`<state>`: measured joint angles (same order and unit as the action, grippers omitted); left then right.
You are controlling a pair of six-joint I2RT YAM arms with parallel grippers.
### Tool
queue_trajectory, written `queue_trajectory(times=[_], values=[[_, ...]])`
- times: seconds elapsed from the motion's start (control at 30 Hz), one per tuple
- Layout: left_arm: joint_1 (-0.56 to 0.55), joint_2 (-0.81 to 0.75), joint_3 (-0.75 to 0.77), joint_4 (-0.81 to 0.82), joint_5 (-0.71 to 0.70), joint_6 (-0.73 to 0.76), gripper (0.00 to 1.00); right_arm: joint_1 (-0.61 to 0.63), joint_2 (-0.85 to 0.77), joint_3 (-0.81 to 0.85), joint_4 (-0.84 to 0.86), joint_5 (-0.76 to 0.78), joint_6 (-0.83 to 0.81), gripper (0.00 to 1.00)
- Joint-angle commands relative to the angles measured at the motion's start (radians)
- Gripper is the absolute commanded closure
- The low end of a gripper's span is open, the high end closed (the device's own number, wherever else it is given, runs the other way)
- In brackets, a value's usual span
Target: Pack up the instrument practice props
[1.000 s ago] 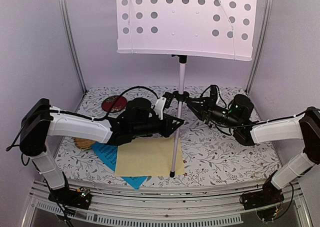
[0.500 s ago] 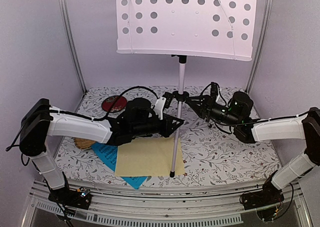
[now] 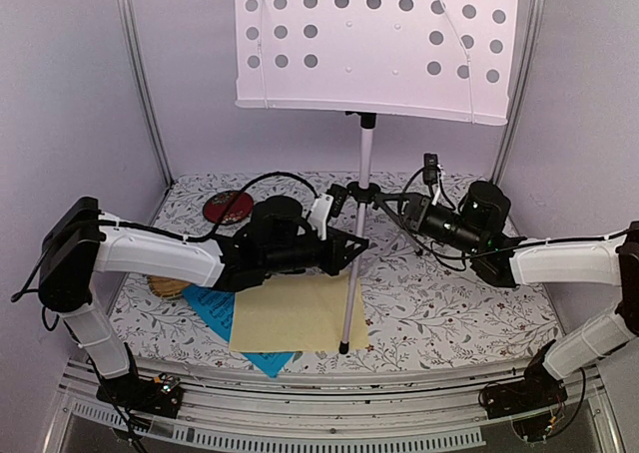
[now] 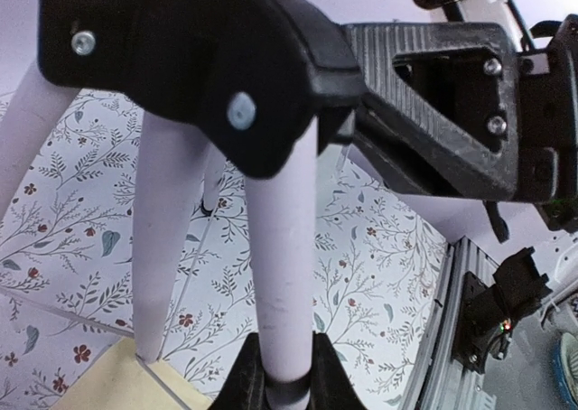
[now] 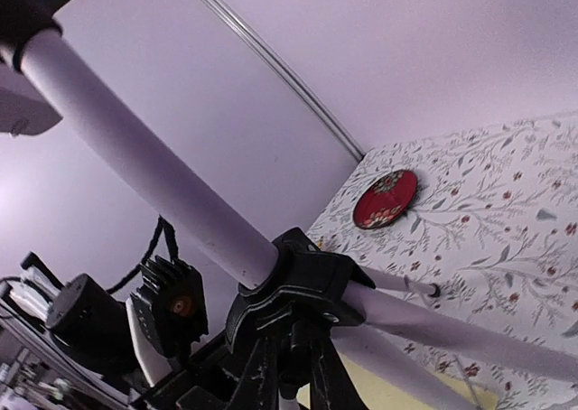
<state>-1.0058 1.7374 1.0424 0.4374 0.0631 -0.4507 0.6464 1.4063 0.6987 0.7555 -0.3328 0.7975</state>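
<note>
The music stand stands on the table, its white perforated desk high on a silver pole above the black tripod hub. My left gripper is shut on the front tripod leg, which runs up between its fingers. My right gripper reaches in from the right, and its jaws are closed on the black knob of the hub. A pale-yellow music sheet lies over a blue one by the front leg's foot.
A round red dish sits at the back left, also seen in the right wrist view as the red dish. A woven tray peeks out under the left arm. Metal frame posts and walls close in both sides.
My right gripper has stayed at the tripod hub and its jaws have closed there. The stand's desk has shifted slightly right. The left arm has not moved.
</note>
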Motion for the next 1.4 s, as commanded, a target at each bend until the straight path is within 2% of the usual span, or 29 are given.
queue_trajectory(times=[0.0,0.03,0.1,0.13,0.2,0.27,0.37,0.47,0.57,0.67,0.73,0.87,1.07,1.37], values=[[-0.001,-0.030,-0.009,-0.032,-0.010,0.048,1.00,0.038,-0.068,-0.017,-0.100,0.145,-0.547,0.95],[-0.002,-0.030,-0.010,-0.034,-0.010,0.047,1.00,0.061,-0.069,-0.003,-0.144,0.161,-0.706,0.94],[-0.002,-0.029,-0.007,-0.036,-0.010,0.047,1.00,0.080,-0.068,0.034,-0.227,0.234,-0.893,0.93],[-0.002,-0.030,-0.004,-0.037,-0.010,0.048,1.00,0.081,-0.069,0.045,-0.243,0.273,-0.936,0.91],[-0.001,-0.029,-0.003,-0.040,-0.011,0.048,1.00,0.081,-0.085,0.048,-0.244,0.332,-1.009,0.78],[-0.002,-0.030,-0.001,-0.045,-0.012,0.048,1.00,0.081,-0.124,0.044,-0.239,0.335,-1.014,0.63],[-0.001,-0.033,-0.003,-0.051,-0.017,0.050,1.00,0.059,-0.207,-0.012,-0.186,0.242,-0.966,0.41],[-0.001,-0.035,-0.004,-0.049,-0.019,0.050,1.00,-0.049,-0.247,-0.073,-0.102,0.051,-0.791,0.32],[-0.002,-0.034,-0.004,-0.048,-0.012,0.050,1.00,-0.163,-0.220,-0.072,-0.082,-0.071,-0.625,0.30],[-0.002,-0.036,-0.005,-0.049,-0.010,0.049,1.00,-0.270,-0.147,-0.030,-0.001,-0.269,-0.451,0.30],[-0.002,-0.039,-0.005,-0.047,-0.012,0.047,1.00,-0.287,-0.083,0.036,0.028,-0.397,-0.383,0.29],[-0.002,-0.039,-0.004,-0.045,-0.014,0.046,1.00,-0.280,0.070,0.201,0.079,-0.556,-0.327,0.30],[-0.001,-0.037,0.002,-0.051,-0.017,0.049,1.00,-0.212,0.184,0.402,0.029,-0.589,-0.368,0.35],[-0.001,-0.033,0.015,-0.060,-0.016,0.061,1.00,-0.147,0.262,0.560,-0.049,-0.645,-0.443,0.43]])
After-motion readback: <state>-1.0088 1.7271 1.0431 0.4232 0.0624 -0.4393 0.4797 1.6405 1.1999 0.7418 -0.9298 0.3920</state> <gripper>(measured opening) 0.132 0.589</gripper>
